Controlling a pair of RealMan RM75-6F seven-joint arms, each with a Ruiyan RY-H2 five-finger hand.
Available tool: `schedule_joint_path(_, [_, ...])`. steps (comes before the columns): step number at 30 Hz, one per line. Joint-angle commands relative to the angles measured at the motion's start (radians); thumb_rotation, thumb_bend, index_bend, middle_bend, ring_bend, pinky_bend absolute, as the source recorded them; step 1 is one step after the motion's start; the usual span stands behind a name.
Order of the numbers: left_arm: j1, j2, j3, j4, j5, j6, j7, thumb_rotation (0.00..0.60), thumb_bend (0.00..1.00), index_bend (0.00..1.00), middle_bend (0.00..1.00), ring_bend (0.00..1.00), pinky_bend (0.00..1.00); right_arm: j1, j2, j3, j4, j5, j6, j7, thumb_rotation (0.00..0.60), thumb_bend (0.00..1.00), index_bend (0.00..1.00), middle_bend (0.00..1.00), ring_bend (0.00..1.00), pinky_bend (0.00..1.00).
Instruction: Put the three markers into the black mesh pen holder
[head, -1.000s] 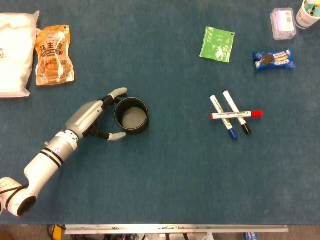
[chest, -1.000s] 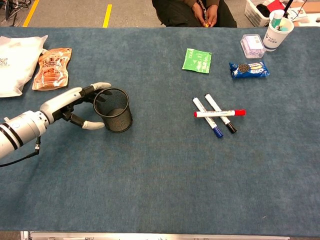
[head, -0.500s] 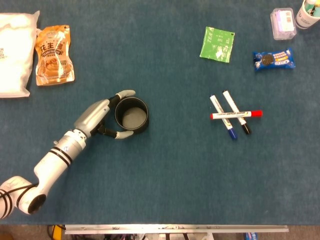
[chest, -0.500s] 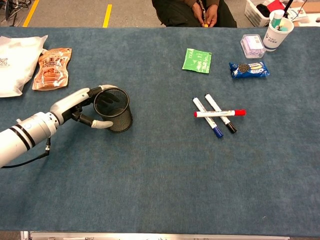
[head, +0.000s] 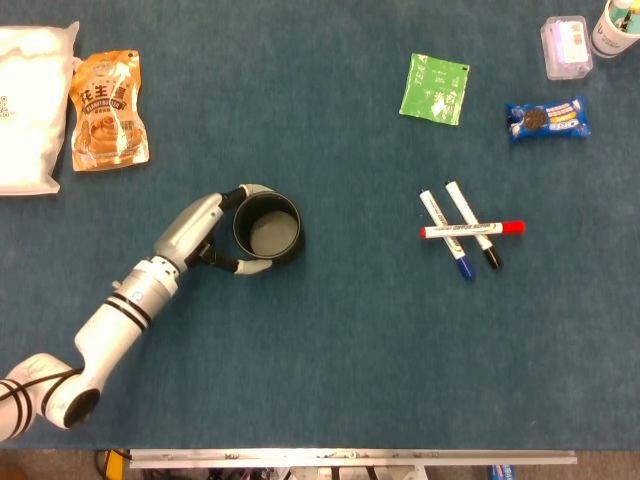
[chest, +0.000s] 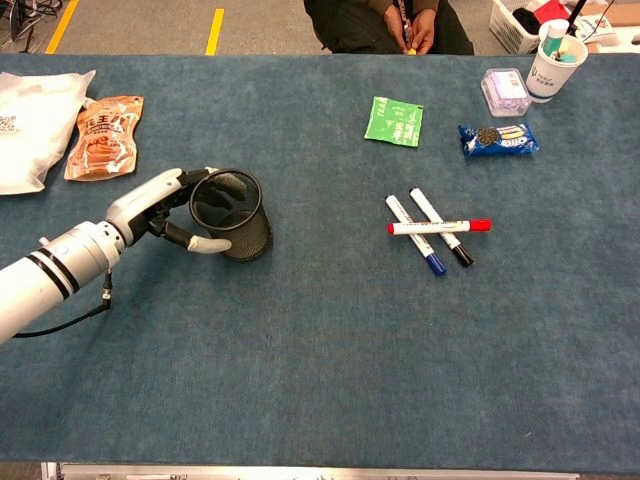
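Three markers (head: 463, 228) lie crossed on the desk (head: 330, 340), well apart to the right of my left hand (head: 205, 232). Left hand grips the black mesh pen holder (head: 266, 229), fingers wrapped round its wall. Right hand out of view.

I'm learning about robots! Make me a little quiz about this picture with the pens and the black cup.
1. True or false: one marker is already inside the black mesh pen holder.
2. Which marker lies across the other two? A) red marker B) blue marker C) black marker
3. Fill in: the left robot hand is wrapped around the ____.

Key
1. False: the holder looks empty, and all three markers lie on the table.
2. A
3. pen holder
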Motion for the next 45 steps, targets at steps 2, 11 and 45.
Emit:
schedule_joint_path(2, [-0.005,0.033,-0.007,-0.041,0.002,0.011,0.028,0.600,0.18,0.27,0.37,0.29,0.21,0.034,0.016,-0.015,-0.036,-0.048,-0.038,0.011,0.600,0.21,0.24,0.34,0.23,0.27])
schedule_joint_path(11, [-0.027,0.112,-0.008,-0.160,0.016,0.009,0.115,0.600,0.17,0.27,0.37,0.29,0.21,0.169,0.022,-0.046,-0.137,-0.182,-0.199,-0.010,0.600,0.21,0.34,0.33,0.23,0.27])
schedule_joint_path(45, [-0.005,0.225,0.029,-0.301,0.030,0.047,0.194,0.600,0.18,0.26,0.37,0.29,0.21,0.432,-0.469,-0.030,0.058,-0.006,-0.521,-0.473,0.600,0.23,0.47,0.31,0.16,0.21])
